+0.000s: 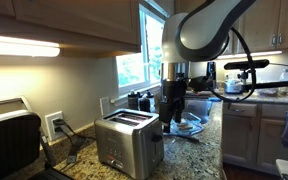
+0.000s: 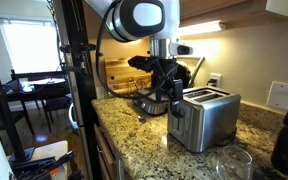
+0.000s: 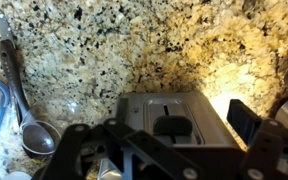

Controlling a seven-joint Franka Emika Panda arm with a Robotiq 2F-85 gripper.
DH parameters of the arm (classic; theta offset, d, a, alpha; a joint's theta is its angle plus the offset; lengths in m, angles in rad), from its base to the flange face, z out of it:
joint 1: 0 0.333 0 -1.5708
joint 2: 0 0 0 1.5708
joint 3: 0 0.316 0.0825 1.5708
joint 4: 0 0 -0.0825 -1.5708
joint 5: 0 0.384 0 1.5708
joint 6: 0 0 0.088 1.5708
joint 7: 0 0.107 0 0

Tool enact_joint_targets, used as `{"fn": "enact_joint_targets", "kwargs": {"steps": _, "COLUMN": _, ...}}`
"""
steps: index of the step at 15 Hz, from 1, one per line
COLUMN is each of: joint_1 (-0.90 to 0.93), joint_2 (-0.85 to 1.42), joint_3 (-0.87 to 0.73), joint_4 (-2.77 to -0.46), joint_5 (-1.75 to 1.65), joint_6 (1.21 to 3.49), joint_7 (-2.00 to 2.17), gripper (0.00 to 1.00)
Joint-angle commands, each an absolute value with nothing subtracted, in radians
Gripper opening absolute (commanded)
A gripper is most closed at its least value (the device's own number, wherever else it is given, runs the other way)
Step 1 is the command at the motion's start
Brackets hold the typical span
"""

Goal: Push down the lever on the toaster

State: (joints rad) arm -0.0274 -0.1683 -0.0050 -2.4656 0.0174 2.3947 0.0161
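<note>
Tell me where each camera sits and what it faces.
In an exterior view: along the counter toward the window, toaster in front, arm above.
In an exterior view: across the counter toward the lit wall, arm over toaster.
Wrist view: looks down past the open end effector onto the toaster.
All share the toaster.

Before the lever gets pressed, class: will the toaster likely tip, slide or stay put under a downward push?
The toaster looks boxy, wide-based, so probably stays upright. On the polished granite countertop it might skid if pushed sideways. Its shiny metal sides are likely slippery.
</note>
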Motion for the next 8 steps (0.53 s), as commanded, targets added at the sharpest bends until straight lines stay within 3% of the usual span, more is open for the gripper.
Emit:
{"fn": "enact_joint_targets", "kwargs": {"steps": 1, "joint_1": -0.023, "joint_2": -0.169, "joint_3": -0.009, "joint_4": -2.464, "joint_5": 0.016, "joint_6": 2.393, "joint_7": 0.015, "gripper": 1.0}}
{"fn": "enact_joint_targets", "kwargs": {"steps": 8, "joint_1": -0.019, "joint_2": -0.165, "joint_3": -0.003, "joint_4": -2.462, "joint_5": 0.017, "joint_6": 2.4, "joint_7": 0.024, "gripper": 1.0}}
